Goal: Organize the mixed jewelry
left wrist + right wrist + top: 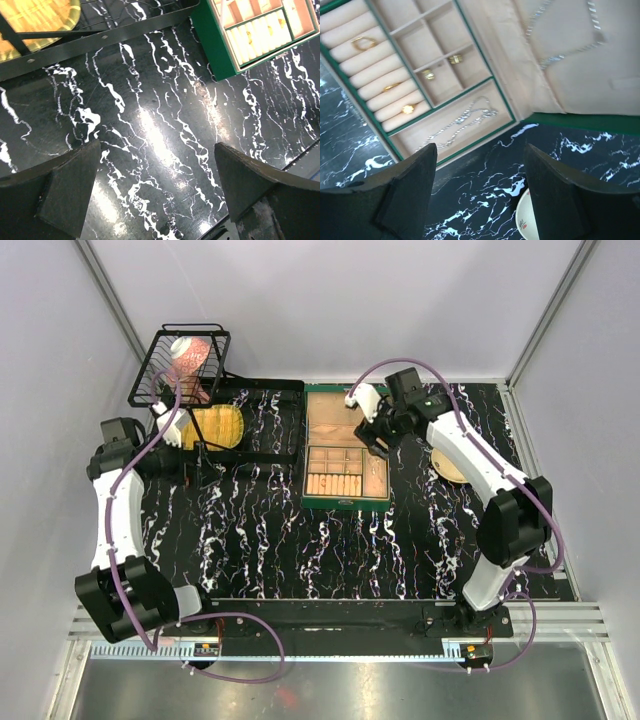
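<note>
The green box (345, 498) lies open at mid table. In the right wrist view its beige tray (485, 105) holds gold rings (364, 43) on the ring rolls, small gold pieces (428, 75) in the square compartments and a silver chain (462, 122) in the long compartment. Another fine chain (565, 42) lies on the lid lining. My right gripper (480, 167) is open and empty, well above the table beside the box's right edge (370, 435). My left gripper (157, 145) is open and empty over bare marble, left of the box (195, 460).
A round tan plate (447, 466) lies right of the box; its rim shows in the right wrist view (522, 220). A black tray (262, 452) with a yellow plate (215, 425) sits left of the box. A black wire basket (180, 362) stands at the back left.
</note>
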Motion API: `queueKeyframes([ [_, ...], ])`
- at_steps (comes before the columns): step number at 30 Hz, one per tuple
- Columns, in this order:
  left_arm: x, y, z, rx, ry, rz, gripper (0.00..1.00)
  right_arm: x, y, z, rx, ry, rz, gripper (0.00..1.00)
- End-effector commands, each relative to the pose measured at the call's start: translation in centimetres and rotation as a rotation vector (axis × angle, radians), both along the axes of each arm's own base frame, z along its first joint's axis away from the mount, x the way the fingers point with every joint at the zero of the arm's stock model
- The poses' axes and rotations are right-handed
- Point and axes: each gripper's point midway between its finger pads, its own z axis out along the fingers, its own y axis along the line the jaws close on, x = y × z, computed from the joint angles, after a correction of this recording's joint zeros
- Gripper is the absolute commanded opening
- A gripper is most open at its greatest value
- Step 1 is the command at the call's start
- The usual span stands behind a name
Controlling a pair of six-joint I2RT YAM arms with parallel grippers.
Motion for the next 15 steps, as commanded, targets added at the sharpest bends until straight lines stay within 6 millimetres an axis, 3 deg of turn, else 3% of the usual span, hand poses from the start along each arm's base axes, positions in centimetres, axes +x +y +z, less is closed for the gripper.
queueKeyframes([
  [1,1.9,-1.7,2.1,-0.07,-0.076,-0.05,0.99,3.6,-1.7,2.1,0.038,-0.069,-0.168,0.76],
  [4,2.2,-1.9,2.1,-0.061,-0.076,-0.06,0.99,4.6,-3.0,2.7,0.058,-0.082,-0.221,0.8],
  [5,2.3,-1.8,2.0,-0.057,-0.074,-0.059,0.99,5.0,-3.4,2.8,0.062,-0.085,-0.232,0.84],
  [6,2.3,-1.8,2.0,-0.055,-0.074,-0.062,0.99,5.6,-4.2,2.4,0.059,-0.079,-0.259,0.96],
  [7,2.4,-1.9,1.9,-0.057,-0.073,-0.064,0.99,6.1,-4.6,2.7,0.066,-0.089,-0.274,0.98],
  [15,2.2,-1.7,1.4,-0.038,-0.068,-0.068,0.99,9.4,-6.1,2.7,0.167,-0.06,-0.317,1.0],
])
